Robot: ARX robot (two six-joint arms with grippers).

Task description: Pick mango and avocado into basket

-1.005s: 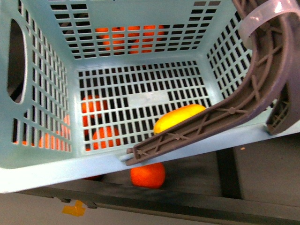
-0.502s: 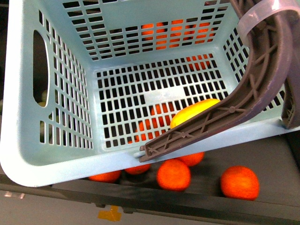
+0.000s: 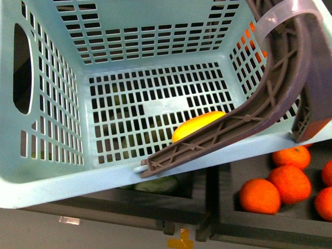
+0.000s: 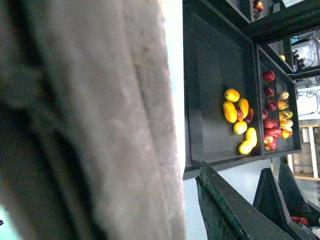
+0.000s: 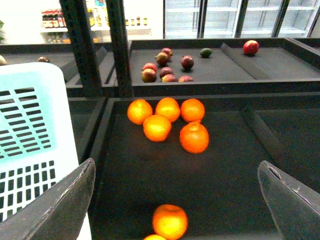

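Note:
The pale turquoise basket (image 3: pixel 46 181) fills the front view, hanging above the black trays. Its brown ribbed handle (image 3: pixel 270 98) arches over the near right corner. The mango (image 3: pixel 196 125) lies on the slotted floor inside, partly behind the handle. In the left wrist view the handle (image 4: pixel 90 120) is a blurred brown mass, and my left gripper (image 4: pixel 190 175) is shut on it. My right gripper (image 5: pixel 176 167) stands open over a black tray, nothing between its fingers (image 5: pixel 65 200). A small dark green fruit (image 5: pixel 205 52) lies on a far tray; I cannot tell whether it is the avocado.
Oranges (image 3: pixel 259 196) lie in a black tray below the basket's right side, and more oranges (image 5: pixel 167 120) under my right gripper. Pale green shapes (image 3: pixel 155 184) show beneath the basket floor. Farther trays hold yellow fruits (image 4: pixel 237 112) and red fruits (image 4: pixel 270 120). Black posts (image 5: pixel 82 45) stand behind.
The basket has swung over the trays. The oranges seen through its floor now lie off to the lower right, and green shapes show below instead. The mango stays by the handle.

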